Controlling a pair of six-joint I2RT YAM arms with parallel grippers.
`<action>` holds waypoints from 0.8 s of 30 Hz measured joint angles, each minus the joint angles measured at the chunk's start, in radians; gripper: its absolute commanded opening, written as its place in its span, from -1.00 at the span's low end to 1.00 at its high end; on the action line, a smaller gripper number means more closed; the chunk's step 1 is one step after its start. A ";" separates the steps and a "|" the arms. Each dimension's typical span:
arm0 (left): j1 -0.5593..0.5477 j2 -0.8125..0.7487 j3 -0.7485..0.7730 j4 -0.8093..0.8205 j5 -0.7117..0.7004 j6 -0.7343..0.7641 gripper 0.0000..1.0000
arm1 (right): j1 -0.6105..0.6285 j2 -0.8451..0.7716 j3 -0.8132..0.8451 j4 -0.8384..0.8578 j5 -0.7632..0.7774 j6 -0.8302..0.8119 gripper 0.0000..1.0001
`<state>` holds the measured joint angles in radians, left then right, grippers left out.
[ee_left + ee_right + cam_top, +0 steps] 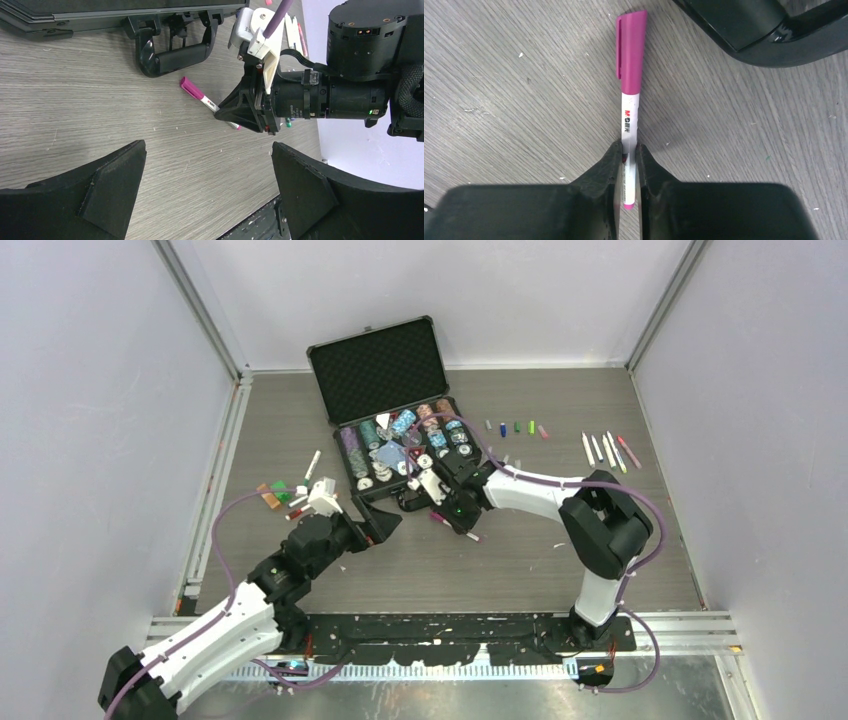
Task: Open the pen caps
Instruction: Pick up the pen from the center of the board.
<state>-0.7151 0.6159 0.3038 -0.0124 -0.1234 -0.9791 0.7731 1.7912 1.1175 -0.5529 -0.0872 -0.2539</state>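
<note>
A white-barrelled pen [629,120] with its magenta pen cap [631,50] on lies flat on the wooden table in front of the case handle. My right gripper [628,150] is shut on the pen's rear barrel, both fingertips against it. The same pen [197,95] and the right gripper [235,120] show in the left wrist view. My left gripper [209,150] hangs wide open and empty just left of the pen, over bare table. From above, the left gripper [385,520] and the right gripper [455,514] face each other. Loose pen caps [515,427] lie in a row behind.
The open black hard case [390,370] holds poker chips [410,440]; its handle [172,52] is just beyond the pen. Several pens [605,450] lie at the back right. More pens and two small blocks lie at the left. Grey walls enclose the table.
</note>
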 measured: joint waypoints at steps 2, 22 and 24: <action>0.000 0.000 -0.003 0.008 0.000 -0.010 0.99 | 0.000 0.001 0.002 -0.001 0.000 -0.001 -0.94; 0.000 0.346 -0.114 0.498 0.099 -0.242 0.67 | -0.147 -0.114 0.005 -0.073 -0.452 0.005 -0.99; 0.000 0.408 -0.107 0.562 0.118 -0.257 0.57 | -0.167 -0.118 0.004 -0.073 -0.518 0.017 -0.99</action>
<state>-0.7147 1.0241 0.1967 0.5499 -0.0055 -1.2362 0.6060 1.6730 1.1217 -0.6258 -0.6048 -0.2367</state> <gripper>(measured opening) 0.848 0.060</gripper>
